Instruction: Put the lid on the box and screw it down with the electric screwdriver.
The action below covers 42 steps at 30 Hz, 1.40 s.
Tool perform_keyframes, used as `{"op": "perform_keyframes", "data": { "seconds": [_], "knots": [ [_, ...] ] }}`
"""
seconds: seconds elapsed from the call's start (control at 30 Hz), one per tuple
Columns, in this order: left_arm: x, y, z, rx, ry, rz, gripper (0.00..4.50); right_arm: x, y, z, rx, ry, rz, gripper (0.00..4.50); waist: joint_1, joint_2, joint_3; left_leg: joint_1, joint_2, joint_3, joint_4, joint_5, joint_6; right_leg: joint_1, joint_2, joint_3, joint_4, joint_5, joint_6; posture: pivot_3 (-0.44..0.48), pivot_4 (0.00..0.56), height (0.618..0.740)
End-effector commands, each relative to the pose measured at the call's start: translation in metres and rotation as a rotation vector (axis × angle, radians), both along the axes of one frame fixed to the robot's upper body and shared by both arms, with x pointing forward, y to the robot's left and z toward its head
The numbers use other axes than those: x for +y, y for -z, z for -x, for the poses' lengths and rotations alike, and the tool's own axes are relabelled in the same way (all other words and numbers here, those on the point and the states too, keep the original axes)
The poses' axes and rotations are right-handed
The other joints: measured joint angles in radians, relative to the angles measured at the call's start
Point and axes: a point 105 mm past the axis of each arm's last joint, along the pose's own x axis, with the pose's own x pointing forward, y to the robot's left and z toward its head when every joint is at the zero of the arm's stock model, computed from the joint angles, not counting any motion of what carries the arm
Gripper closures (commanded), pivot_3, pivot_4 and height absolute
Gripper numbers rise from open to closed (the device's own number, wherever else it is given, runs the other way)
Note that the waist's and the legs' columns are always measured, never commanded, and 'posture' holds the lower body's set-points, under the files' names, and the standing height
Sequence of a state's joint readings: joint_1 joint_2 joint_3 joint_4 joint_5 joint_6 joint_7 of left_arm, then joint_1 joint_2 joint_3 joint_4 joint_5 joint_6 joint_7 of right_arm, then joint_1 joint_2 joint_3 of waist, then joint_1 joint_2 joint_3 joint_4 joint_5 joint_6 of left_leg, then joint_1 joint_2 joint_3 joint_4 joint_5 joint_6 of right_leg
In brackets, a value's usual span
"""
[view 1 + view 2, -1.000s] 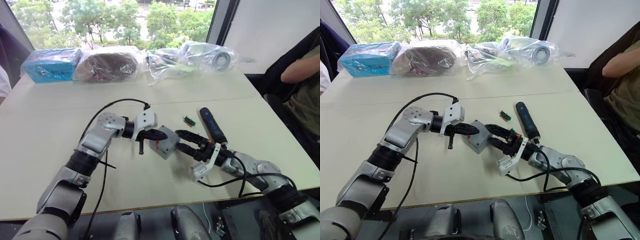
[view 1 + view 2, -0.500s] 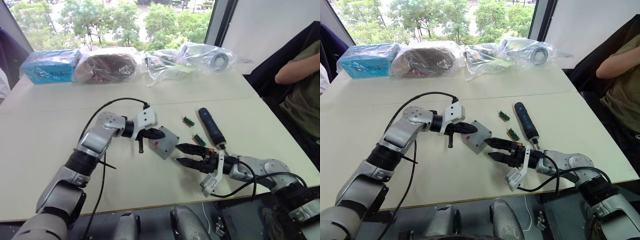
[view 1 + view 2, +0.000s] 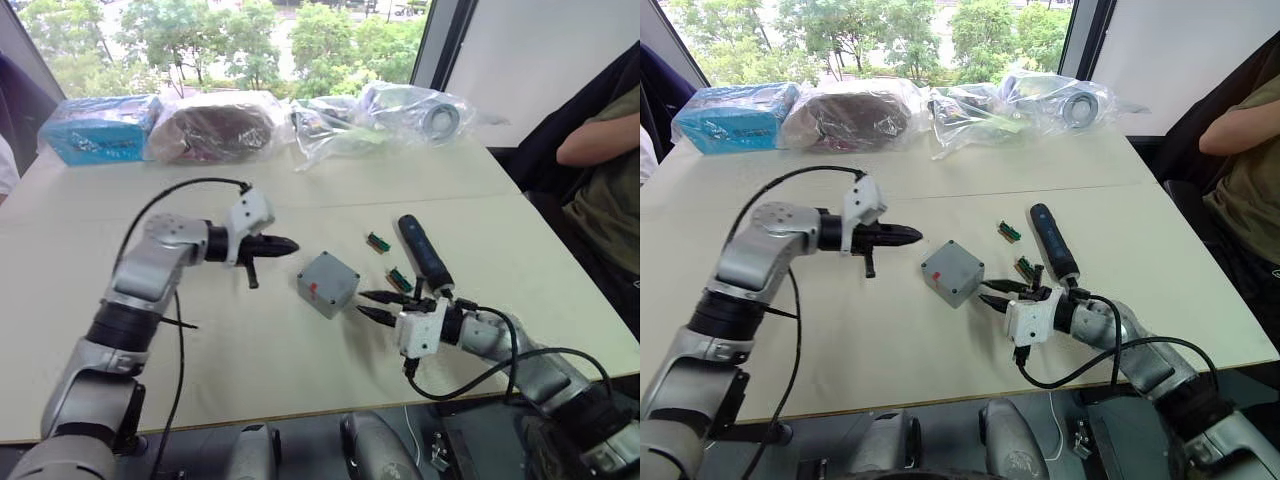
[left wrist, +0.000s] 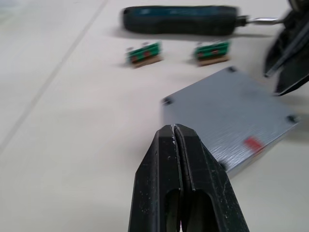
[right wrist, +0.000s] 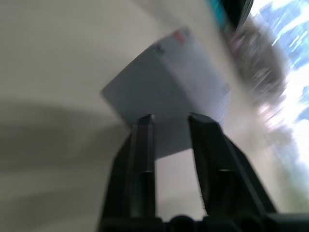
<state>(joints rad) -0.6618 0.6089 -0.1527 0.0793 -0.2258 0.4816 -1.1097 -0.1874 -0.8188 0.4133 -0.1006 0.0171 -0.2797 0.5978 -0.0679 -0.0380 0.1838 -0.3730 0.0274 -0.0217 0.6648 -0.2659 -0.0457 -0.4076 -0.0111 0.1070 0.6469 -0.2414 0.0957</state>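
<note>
A: Status, head views?

B: Box (image 3: 327,283) sits mid-desk (image 3: 250,350) with the lid (image 4: 229,113) already on top, flush as far as I can judge. Red mark on the side facing me. My left pincer (image 3: 283,243) hangs just off the box's far-left side, not touching. My right pincer (image 3: 372,304) is low on the desk just beside the box's right corner, also clear of it. Electric screwdriver (image 3: 425,250) lies untouched on the desk behind my right pincer, next to two small green connector blocks (image 3: 378,241).

A: Left wrist view?

B: Left fingers (image 4: 161,188) pressed together, clenched on nothing. Lid top visible with four corner holes; I can't tell whether any hold screws. Screwdriver and both blocks lie beyond the box.

A: Right wrist view?

B: Right fingers (image 5: 143,159) parted, closing, aimed at the box edge with a gap to it.

A: Progress?

B: My read: lid placement done. Screwing is all left: pick up the screwdriver, drive the corners.
</note>
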Motion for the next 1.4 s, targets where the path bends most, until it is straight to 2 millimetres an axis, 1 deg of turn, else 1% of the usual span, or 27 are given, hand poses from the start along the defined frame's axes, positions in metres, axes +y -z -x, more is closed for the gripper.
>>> {"op": "perform_keyframes", "data": {
  "seconds": [0.03, 0.1, 0.23, 0.33, 0.4, 0.43, 0.5, 0.6, 0.67, 0.8, 0.9, 1.0, 1.07, 1.2, 1.4],
  "knots": [
    [0.007, 0.023, -0.004, 0.011, -0.042, -0.029, 4.50, 0.011, -0.011, 0.000, 0.178, 0.071, -0.126, 4.46, 0.000, 0.000, 0.000, 0.000, 0.000, 0.000, 0.000, 0.000, 0.000, 0.000, 0.000, 0.000, 0.000, 0.000, 0.000, 0.000, 0.150, 0.740],
    [0.006, 0.033, -0.005, 0.021, -0.041, -0.037, 4.50, 0.014, -0.010, -0.002, 0.218, 0.101, -0.134, 4.46, 0.000, 0.000, 0.000, 0.000, 0.000, 0.000, 0.000, 0.000, 0.000, -0.001, 0.000, 0.000, 0.000, 0.000, 0.000, 0.000, 0.150, 0.740],
    [-0.007, 0.045, -0.006, 0.040, -0.015, -0.020, 4.50, 0.008, -0.004, -0.014, 0.243, 0.194, -0.093, 4.46, 0.007, 0.000, 0.000, -0.003, 0.000, 0.000, 0.000, 0.000, 0.000, -0.003, 0.000, -0.001, 0.000, 0.000, 0.000, 0.000, 0.150, 0.740],
    [-0.012, 0.050, -0.006, 0.042, -0.001, -0.027, 4.50, 0.008, -0.006, -0.019, 0.253, 0.223, -0.098, 4.46, 0.010, 0.000, 0.000, -0.003, 0.000, 0.001, 0.000, 0.000, 0.000, -0.003, 0.000, -0.001, -0.001, 0.000, 0.000, 0.000, 0.150, 0.740],
    [-0.019, 0.054, -0.006, 0.047, 0.016, -0.026, 4.50, 0.011, -0.006, -0.024, 0.262, 0.241, -0.098, 4.46, 0.010, 0.000, 0.000, -0.003, 0.000, 0.001, 0.000, 0.000, 0.000, -0.004, 0.000, -0.001, -0.001, 0.000, 0.000, 0.000, 0.150, 0.740],
    [-0.023, 0.055, -0.004, 0.057, 0.030, -0.023, 4.50, 0.013, -0.006, -0.026, 0.265, 0.250, -0.095, 4.46, 0.010, 0.000, 0.000, -0.003, 0.000, 0.001, -0.001, 0.000, 0.000, -0.004, 0.000, -0.001, -0.001, 0.000, 0.000, 0.000, 0.150, 0.740],
    [-0.030, 0.060, 0.007, 0.086, 0.099, -0.024, 4.50, 0.019, -0.006, -0.029, 0.255, 0.248, -0.086, 4.46, 0.006, 0.000, 0.000, -0.003, 0.000, 0.001, -0.001, 0.000, 0.000, -0.004, 0.000, -0.001, -0.001, 0.000, 0.000, 0.000, 0.150, 0.740],
    [-0.032, 0.065, 0.016, 0.117, 0.148, -0.033, 4.50, 0.027, -0.006, -0.029, 0.262, 0.221, -0.068, 4.46, 0.001, 0.000, 0.001, -0.004, 0.000, 0.001, -0.002, 0.000, 0.000, -0.005, 0.000, -0.001, -0.001, 0.000, 0.000, 0.000, 0.150, 0.740],
    [-0.033, 0.063, 0.022, 0.138, 0.173, -0.023, 4.50, 0.034, -0.008, -0.028, 0.280, 0.197, -0.075, 4.46, -0.001, 0.000, 0.001, -0.005, 0.000, 0.001, -0.002, 0.000, 0.000, -0.006, 0.000, -0.001, -0.001, 0.000, 0.000, 0.000, 0.150, 0.740],
    [-0.029, 0.060, 0.034, 0.162, 0.218, -0.034, 4.50, 0.049, -0.010, -0.023, 0.314, 0.122, -0.069, 4.46, -0.002, 0.001, 0.001, -0.009, 0.000, 0.001, -0.002, 0.000, 0.000, -0.010, 0.000, 0.000, -0.001, 0.000, 0.000, 0.000, 0.150, 0.740],
    [-0.022, 0.060, 0.037, 0.167, 0.213, -0.040, 4.50, 0.058, -0.008, -0.017, 0.349, 0.066, -0.051, 4.46, -0.001, 0.001, 0.001, -0.016, 0.000, 0.000, -0.001, 0.000, 0.000, -0.018, 0.001, -0.001, 0.000, 0.000, 0.001, 0.000, 0.150, 0.740],
    [-0.013, 0.057, 0.038, 0.165, 0.190, -0.049, 4.50, 0.066, -0.007, -0.012, 0.365, 0.017, -0.032, 4.46, -0.002, 0.001, 0.001, -0.017, 0.000, 0.000, -0.001, 0.000, 0.000, -0.019, 0.001, -0.001, 0.000, 0.001, -0.001, 0.000, 0.150, 0.740],
    [-0.009, 0.056, 0.038, 0.162, 0.175, -0.052, 4.50, 0.069, -0.006, -0.012, 0.371, 0.003, -0.025, 4.46, -0.002, 0.001, 0.001, -0.017, 0.000, 0.000, -0.001, 0.000, 0.000, -0.019, 0.001, -0.001, 0.000, 0.001, -0.001, 0.000, 0.150, 0.740],
    [0.009, 0.056, 0.042, 0.161, 0.129, -0.066, 4.50, 0.082, -0.005, -0.013, 0.367, -0.042, -0.006, 4.46, -0.005, 0.001, 0.001, -0.017, 0.001, 0.001, -0.002, 0.000, 0.000, -0.020, 0.001, -0.001, 0.000, 0.001, 0.000, 0.000, 0.150, 0.740],
    [0.017, 0.054, 0.049, 0.167, 0.114, -0.067, 4.50, 0.089, -0.004, -0.015, 0.361, -0.064, 0.003, 4.46, -0.002, 0.002, 0.001, -0.018, 0.002, 0.001, -0.002, 0.000, 0.000, -0.020, 0.001, -0.002, 0.000, 0.000, 0.000, 0.000, 0.150, 0.740]
  ]
}}
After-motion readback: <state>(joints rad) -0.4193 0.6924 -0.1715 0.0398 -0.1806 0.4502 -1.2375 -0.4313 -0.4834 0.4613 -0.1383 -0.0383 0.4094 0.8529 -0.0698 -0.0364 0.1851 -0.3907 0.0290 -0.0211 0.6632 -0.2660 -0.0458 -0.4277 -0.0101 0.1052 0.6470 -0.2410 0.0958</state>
